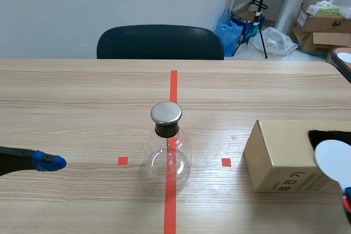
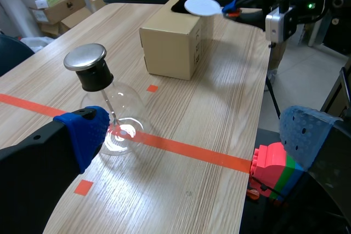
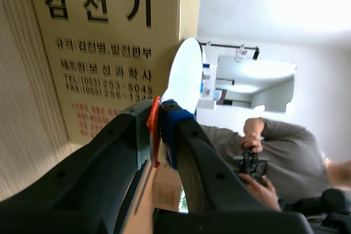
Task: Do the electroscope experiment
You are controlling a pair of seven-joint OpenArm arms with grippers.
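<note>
White disc [image 1: 335,160] pinched in right tool [image 3: 158,121], glass flask [image 1: 168,157] near box [image 1: 274,152]

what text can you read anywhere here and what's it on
"검전기": large black print on the cardboard box.
"TEL", "FAX": small print on that box; numbers omitted.
Other small red lines there: too blurred.
Too small to read: print on the background boxes.
The white disc: blank.

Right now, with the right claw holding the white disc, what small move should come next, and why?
Probably swing the right claw toward the metal cap of the electroscope. The white disc is clamped in that claw by the cardboard box, well apart from the cap, which stands bare.
</note>
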